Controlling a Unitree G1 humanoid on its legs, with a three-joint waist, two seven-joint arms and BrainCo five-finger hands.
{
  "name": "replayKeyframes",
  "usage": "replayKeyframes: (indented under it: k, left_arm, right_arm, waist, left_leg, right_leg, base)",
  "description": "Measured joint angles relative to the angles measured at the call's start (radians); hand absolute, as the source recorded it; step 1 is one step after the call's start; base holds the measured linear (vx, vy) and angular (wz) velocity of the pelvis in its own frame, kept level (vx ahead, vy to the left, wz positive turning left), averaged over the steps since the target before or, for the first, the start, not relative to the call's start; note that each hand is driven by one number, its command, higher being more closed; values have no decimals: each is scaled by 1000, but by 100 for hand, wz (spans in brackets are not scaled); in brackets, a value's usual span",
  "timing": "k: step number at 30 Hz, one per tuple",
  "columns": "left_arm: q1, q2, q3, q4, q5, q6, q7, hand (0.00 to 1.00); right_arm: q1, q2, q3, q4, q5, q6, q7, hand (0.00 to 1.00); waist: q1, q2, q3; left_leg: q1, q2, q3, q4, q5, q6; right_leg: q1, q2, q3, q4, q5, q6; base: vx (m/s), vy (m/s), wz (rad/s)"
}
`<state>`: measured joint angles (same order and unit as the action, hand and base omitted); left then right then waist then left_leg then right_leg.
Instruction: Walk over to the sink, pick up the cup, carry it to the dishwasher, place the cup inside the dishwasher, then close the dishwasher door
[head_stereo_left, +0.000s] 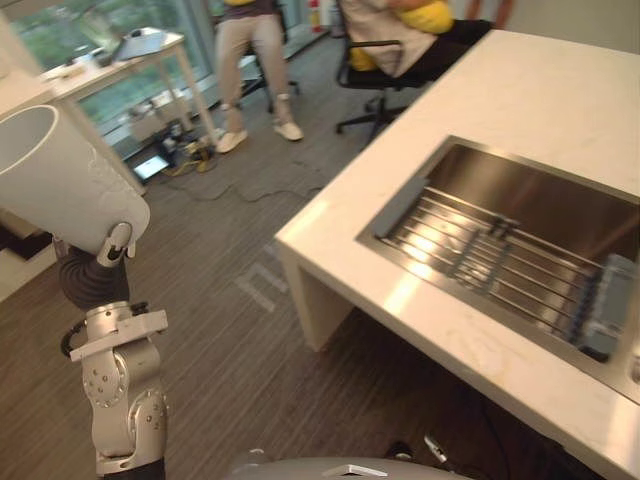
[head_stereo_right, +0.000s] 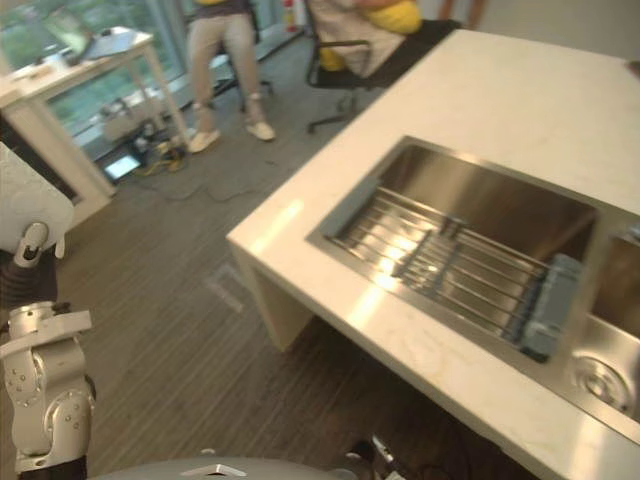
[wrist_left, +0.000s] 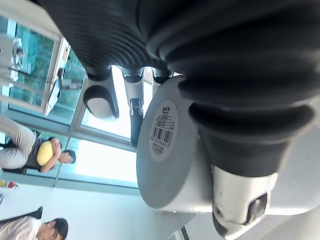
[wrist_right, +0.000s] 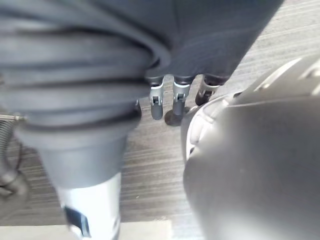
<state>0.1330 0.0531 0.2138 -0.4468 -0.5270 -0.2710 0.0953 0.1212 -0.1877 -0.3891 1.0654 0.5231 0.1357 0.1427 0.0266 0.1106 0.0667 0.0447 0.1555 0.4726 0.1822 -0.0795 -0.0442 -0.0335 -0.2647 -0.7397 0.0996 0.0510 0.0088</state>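
Left arm (head_stereo_left: 125, 400) silver-grey, blocky, studded with small screws; wrist cover (head_stereo_left: 88, 280) dark, ribbed; left hand (wrist_left: 134, 107) silver-fingered, dark-tipped.

the sink (head_stereo_left: 545, 200) sits in the counter (head_stereo_left: 540, 90), right of the cup (head_stereo_left: 55, 175).

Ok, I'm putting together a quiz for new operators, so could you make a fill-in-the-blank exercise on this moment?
1. The hand curled round the white cup is the robot's ____ one.
2. The sink is set into a ____ countertop.
3. The rack of metal rods lies across the ____.
4. The right hand hangs open above the ____.

Missing words: left; white; sink; floor.
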Motion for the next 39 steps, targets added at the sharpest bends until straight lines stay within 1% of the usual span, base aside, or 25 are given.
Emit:
replayKeyframes:
  k: [2,3,4,5,7,9,10,12,13,14,15,16,17,18,20,22,24,25,29,34,35,36,37,38,39]
  left_arm:
    - [-7,2,-4,27,-16,-4,-17,100]
    - [-7,4,-7,38,-21,-4,-18,100]
    - [0,4,-18,55,-22,-4,-17,100]
    - [8,4,-25,63,-22,-4,-16,100]
    - [11,5,-28,63,-22,-4,-15,100]
    - [11,7,-30,62,-22,-4,-15,100]
    - [11,6,-36,63,-21,-4,-15,100]
    - [7,6,-84,65,-17,-3,-22,100]
    - [4,7,-91,66,-17,-3,-25,100]
    - [3,8,-96,73,-17,-5,-29,100]
    - [-5,9,-95,92,-18,-6,-35,100]
    - [-11,11,-96,105,-18,-7,-35,100]
    - [-20,15,-96,125,-18,-8,-35,100]
    - [-19,3,-110,156,-17,-6,-35,100]
    - [-12,4,-137,160,-16,-3,-35,100]
    - [-16,7,-142,140,-16,-3,-36,100]
    - [-37,8,-162,140,-7,3,-35,100]
    - [-51,8,-182,139,4,13,-35,100]
    - [-65,7,-216,117,21,53,-32,100]
    - [-28,8,-198,98,19,57,-22,100]
    - [-15,8,-186,98,17,59,-22,100]
    - [-16,7,-180,98,17,65,-24,100]
    - [-20,5,-178,100,13,67,-29,100]
    - [-27,6,-191,105,-1,70,-38,100]
    - [-27,4,-194,103,-9,74,-47,100]
  right_arm:
    - [6,9,5,2,1,3,-23,0]
    - [7,16,5,2,1,3,-27,0]
    - [7,30,6,-10,4,3,-41,0]
    - [24,48,17,-28,13,4,-56,0]
    - [32,49,26,-38,19,9,-69,0]
    - [49,41,34,-73,19,36,-84,0]
    - [57,39,34,-79,20,36,-87,0]
    - [86,41,31,-102,20,39,-83,0]
    - [101,47,31,-104,20,44,-79,0]
    - [107,73,26,-104,19,39,-79,0]
    - [111,100,25,-105,20,38,-71,0]
    - [113,113,27,-103,20,39,-61,0]
    - [111,134,29,-104,21,37,-55,0]
    - [113,135,31,-103,21,28,-55,0]
    - [110,134,36,-105,23,21,-55,0]
    - [101,115,70,-106,25,23,-55,0]
    - [100,105,74,-106,29,26,-54,0]
    - [100,104,76,-106,29,28,-52,0]
    - [90,101,115,-106,28,40,-19,0]
    - [89,95,158,-106,21,48,-20,0]
    - [88,95,158,-104,21,48,-21,0]
    - [78,100,151,-91,20,50,-22,0]
    - [73,103,149,-73,21,56,-23,0]
    - [75,103,150,-60,21,63,-28,0]
    - [83,87,136,-62,30,65,-43,0]
  waist:
    - [-6,-2,2]
    - [-4,-15,8]
    - [-4,-40,15]
    - [-4,-53,16]
    - [-5,-64,23]
    - [-4,-63,29]
    - [-4,-61,30]
    - [-14,-46,29]
    - [-19,-45,30]
    - [-29,-45,37]
    - [-35,-70,35]
    - [-34,-88,34]
    - [-30,-128,40]
    - [-44,-127,43]
    - [-33,-129,43]
    - [-22,-115,35]
    - [-24,-115,21]
    - [-26,-109,15]
    - [-15,-119,4]
    - [10,-130,1]
    - [4,-115,6]
    - [-10,-131,6]
    - [-14,-169,6]
    - [-20,-159,7]
    - [-24,-129,9]
  left_leg:
    - [5,-17,42,-86,1,-6]
    - [17,-33,33,-121,18,2]
    - [44,-65,6,-191,61,9]
    - [67,-92,-21,-256,96,21]
    - [63,-115,-56,-269,93,37]
    - [63,-138,-90,-269,97,68]
    - [61,-141,-103,-269,99,70]
    - [40,-141,-204,-268,118,77]
    - [35,-144,-236,-268,126,82]
    - [16,-145,-305,-268,145,98]
    - [-10,-148,-364,-268,154,97]
    - [-16,-153,-386,-268,158,97]
    - [-36,-177,-418,-268,170,96]
    - [-48,-186,-460,-268,189,95]
    - [-45,-190,-474,-269,209,90]
    - [-48,-188,-489,-269,221,76]
    - [-67,-187,-514,-269,229,67]
    - [-68,-189,-532,-269,236,65]
    - [-81,-184,-585,-268,250,62]
    - [-102,-184,-622,-268,243,57]
    - [-121,-186,-604,-269,227,67]
    - [-138,-193,-555,-269,159,101]
    - [-151,-197,-487,-226,138,119]
    - [-219,-171,-302,-43,110,132]
    - [-232,-130,-164,77,67,147]
  right_leg:
    - [12,-11,-71,-2,26,9]
    - [19,-19,-91,1,29,10]
    - [41,-41,-119,1,40,16]
    - [62,-56,-146,3,49,22]
    - [84,-83,-178,13,61,33]
    - [108,-109,-193,21,83,39]
    - [109,-115,-163,30,91,34]
    - [103,-111,82,80,129,-44]
    - [99,-107,157,100,118,-74]
    - [92,-68,318,121,31,-105]
    - [110,6,463,89,-109,-54]
    - [118,44,521,60,-161,-46]
    - [138,93,625,4,-218,-43]
    - [155,118,678,6,-231,13]
    - [156,141,713,49,-247,36]
    - [156,149,703,60,-249,56]
    - [162,153,670,51,-237,76]
    - [174,156,656,46,-236,77]
    - [181,169,644,50,-236,77]
    - [190,175,632,40,-241,71]
    - [200,180,596,28,-241,72]
    - [214,167,538,-1,-237,68]
    - [219,138,501,-14,-236,68]
    - [220,122,425,-1,-231,73]
    - [238,128,369,15,-241,78]
  base:
    - [-142,261,101]
    - [-204,260,89]
    - [-174,211,77]
    - [-180,195,76]
    - [-163,161,59]
    - [-153,113,53]
    - [-101,139,71]
    - [7,301,115]
    - [22,328,152]
    - [-15,149,163]
    - [-24,28,165]
    - [-35,-128,157]
    - [-47,-123,166]
    - [-45,-108,153]
    - [-12,-79,93]
    - [7,-78,34]
    - [33,-60,35]
    - [45,-70,48]
    - [12,-13,33]
    - [-52,22,32]
    - [-77,-49,88]
    - [53,-84,117]
    - [216,-107,156]
    - [386,-28,162]
    - [328,29,155]
